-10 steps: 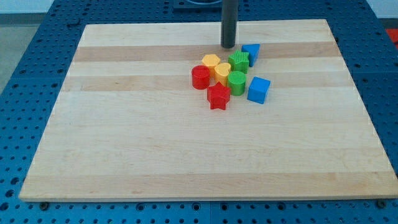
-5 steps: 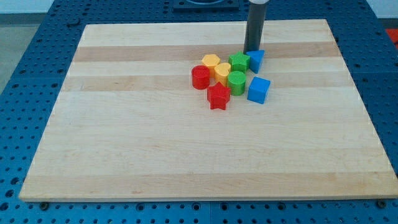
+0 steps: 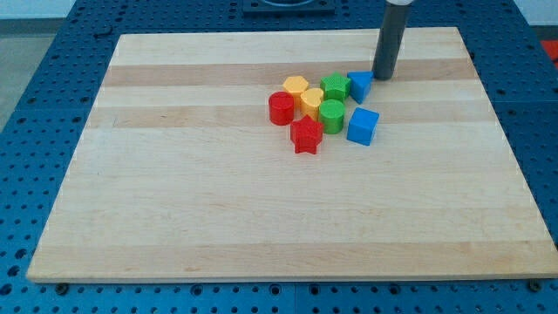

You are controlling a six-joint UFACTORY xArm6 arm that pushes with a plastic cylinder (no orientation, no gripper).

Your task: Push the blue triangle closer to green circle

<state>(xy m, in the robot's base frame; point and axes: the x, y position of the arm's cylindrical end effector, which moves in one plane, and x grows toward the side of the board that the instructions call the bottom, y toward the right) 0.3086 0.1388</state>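
Note:
The blue triangle (image 3: 358,85) lies at the upper right of a cluster of blocks on the wooden board (image 3: 218,201). The green circle (image 3: 331,114) sits just below and to its left, a small gap apart. My tip (image 3: 383,77) is just right of and slightly above the blue triangle, close to its right corner. The dark rod rises from there out of the view's top.
A green star-like block (image 3: 334,87) touches the blue triangle's left side. A blue cube (image 3: 363,126) lies right of the green circle. A yellow hexagon (image 3: 296,88), a yellow block (image 3: 313,102), a red cylinder (image 3: 281,109) and a red star (image 3: 306,136) fill the cluster's left.
My tip has moved rightward along the top of the cluster, from left of the blue triangle to its right. The triangle shifted slightly down, against the green star-like block.

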